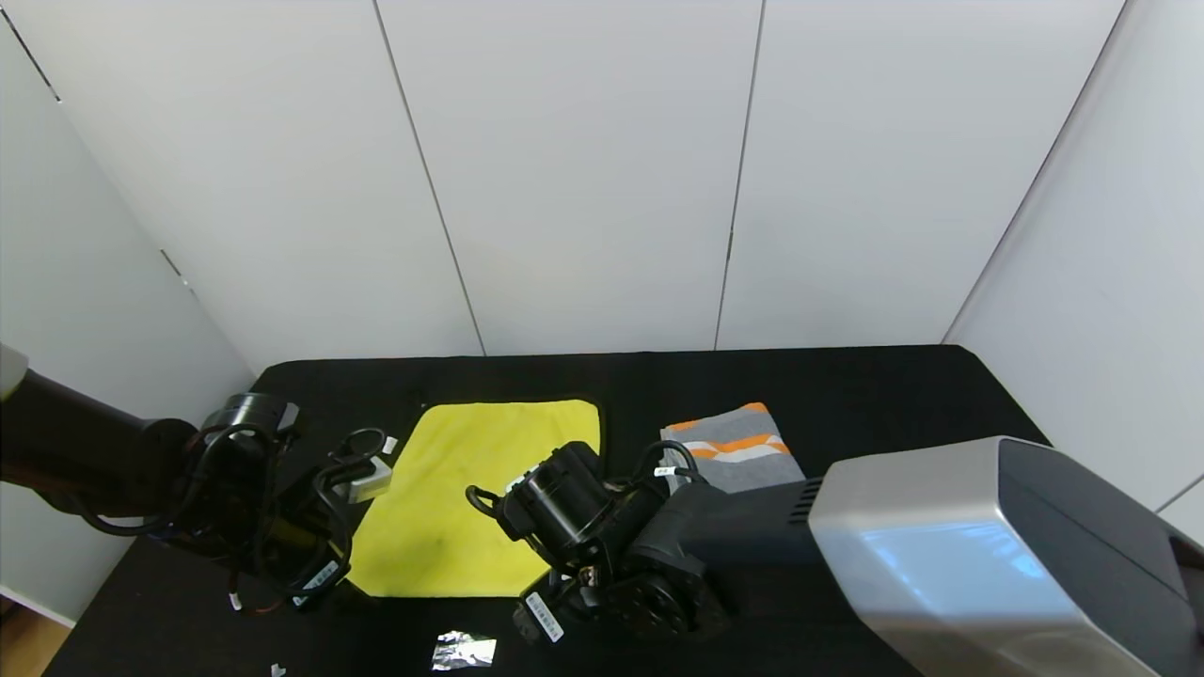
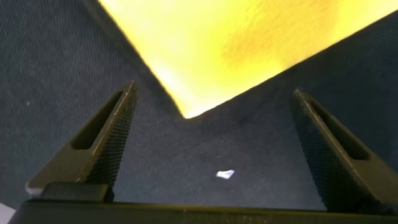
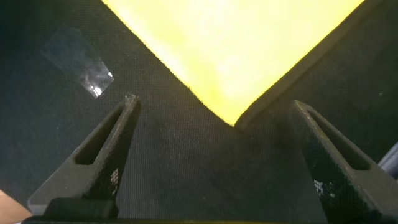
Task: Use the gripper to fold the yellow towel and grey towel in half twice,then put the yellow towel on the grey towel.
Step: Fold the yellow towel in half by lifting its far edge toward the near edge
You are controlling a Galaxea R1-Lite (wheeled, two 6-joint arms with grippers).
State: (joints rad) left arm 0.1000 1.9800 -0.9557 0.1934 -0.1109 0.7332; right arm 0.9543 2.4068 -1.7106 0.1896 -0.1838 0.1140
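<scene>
So the head view doesn't really show either hand's fingers, since the wrists and cabling sit right on top of them. The right arm's black wrist and forearm also cut off the near-left edge of the grey towel (image 1: 735, 448), but most of it shows, with the orange and white stripes across its middle, lying right of the yellow one and apart from it. The yellow towel (image 1: 475, 498) lies flat on the black counter (image 1: 894, 395), and its near-right corner is hidden behind the right wrist. The wrist views help a lot. The left hand (image 2: 214, 152) has its fingers spread wide, holding nothing, with the towel's near-left corner (image 2: 186, 113) pointing into the gap between them, not touching either finger. Same deal with the right hand (image 3: 217, 149): spread wide, empty, straddling the near-right corner with its thin black trim. A scrap of clear shiny film (image 1: 464, 651) lies on the counter near the front edge, plus a tiny white fleck (image 2: 225, 174) that I can't make out.
</scene>
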